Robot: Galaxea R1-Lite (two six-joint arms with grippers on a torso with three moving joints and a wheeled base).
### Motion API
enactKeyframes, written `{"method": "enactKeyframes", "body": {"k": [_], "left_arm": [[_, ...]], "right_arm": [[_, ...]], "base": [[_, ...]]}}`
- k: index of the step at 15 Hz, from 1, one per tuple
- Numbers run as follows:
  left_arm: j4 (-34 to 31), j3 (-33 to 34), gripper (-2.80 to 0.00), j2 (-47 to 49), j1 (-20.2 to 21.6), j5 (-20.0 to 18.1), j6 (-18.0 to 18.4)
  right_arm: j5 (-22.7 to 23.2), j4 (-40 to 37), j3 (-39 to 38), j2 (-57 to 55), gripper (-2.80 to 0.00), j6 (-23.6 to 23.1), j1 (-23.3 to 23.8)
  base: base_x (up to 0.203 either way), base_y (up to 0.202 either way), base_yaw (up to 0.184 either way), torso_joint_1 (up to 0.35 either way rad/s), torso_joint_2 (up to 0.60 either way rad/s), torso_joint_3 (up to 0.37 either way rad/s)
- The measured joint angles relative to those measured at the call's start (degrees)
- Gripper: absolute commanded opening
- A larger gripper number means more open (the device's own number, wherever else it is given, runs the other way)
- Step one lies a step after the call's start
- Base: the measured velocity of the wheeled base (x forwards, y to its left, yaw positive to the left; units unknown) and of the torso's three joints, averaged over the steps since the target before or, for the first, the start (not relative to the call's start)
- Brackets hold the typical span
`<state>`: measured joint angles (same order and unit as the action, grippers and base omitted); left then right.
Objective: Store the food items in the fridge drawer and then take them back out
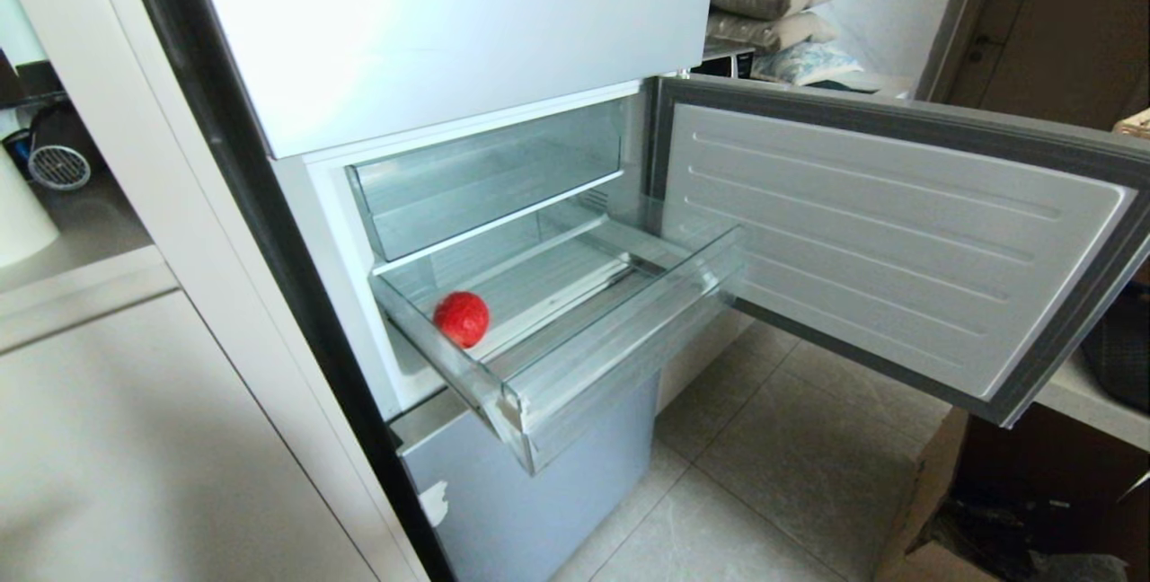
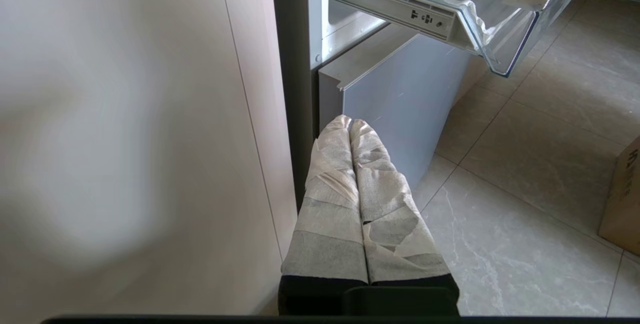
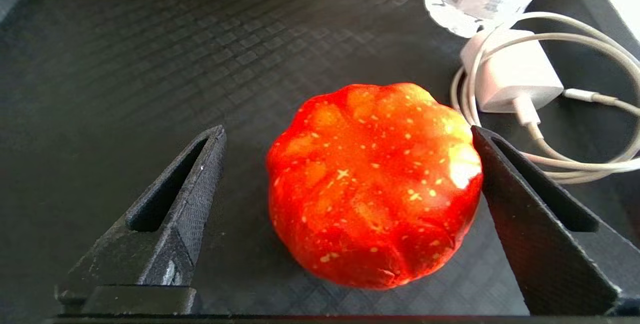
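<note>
The left gripper (image 2: 350, 124), its tape-wrapped fingers pressed together on nothing, hangs parked beside the blue-grey lower fridge front (image 2: 400, 99). Up beyond its tips, the plain red apple-like fruit (image 1: 462, 319) sits in the pulled-out clear plastic fridge drawer (image 1: 620, 344), stored or awaiting removal. The right gripper (image 3: 347, 134) stands wide apart around the ribbed orange-red tomato-like fruit (image 3: 372, 184), gripping nothing. One tip is just beside the fruit; the other stands clear. It rests on a dark textured mat (image 3: 125, 64); a white charger (image 3: 510, 79) lies beyond the nearer tip.
</note>
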<state>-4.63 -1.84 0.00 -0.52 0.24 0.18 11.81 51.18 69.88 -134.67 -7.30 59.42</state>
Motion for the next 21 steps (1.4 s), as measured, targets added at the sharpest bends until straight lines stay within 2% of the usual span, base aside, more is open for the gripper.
{"method": "enactKeyframes", "body": {"k": [4, 5, 11, 14, 17, 21], "left_arm": [[0.0, 0.0, -2.80, 0.0, 0.0, 0.0, 0.0], [0.0, 0.0, -2.80, 0.0, 0.0, 0.0, 0.0], [0.0, 0.0, -2.80, 0.0, 0.0, 0.0, 0.0], [0.0, 0.0, -2.80, 0.0, 0.0, 0.0, 0.0], [0.0, 0.0, -2.80, 0.0, 0.0, 0.0, 0.0], [0.0, 0.0, -2.80, 0.0, 0.0, 0.0, 0.0]], "right_arm": [[0.0, 0.2, 0.5, -1.3, 0.00, 0.0, 0.0], [0.0, 0.2, 0.6, -1.6, -2.80, 0.0, 0.0], [0.0, -0.1, -0.2, -0.7, -2.80, 0.9, 0.0], [0.9, -1.1, -5.6, 5.5, -2.80, 2.7, 0.3], [4.4, -4.8, -17.7, 20.4, -2.80, 3.5, 0.5], [11.6, -7.3, -39.4, 45.1, -2.80, 3.7, 0.3]], "base": [[0.000, 0.000, 0.000, 0.000, 0.00, 0.000], [0.000, 0.000, 0.000, 0.000, 0.00, 0.000], [0.000, 0.000, 0.000, 0.000, 0.00, 0.000], [0.000, 0.000, 0.000, 0.000, 0.00, 0.000], [0.000, 0.000, 0.000, 0.000, 0.00, 0.000], [0.000, 0.000, 0.000, 0.000, 0.00, 0.000]]}}
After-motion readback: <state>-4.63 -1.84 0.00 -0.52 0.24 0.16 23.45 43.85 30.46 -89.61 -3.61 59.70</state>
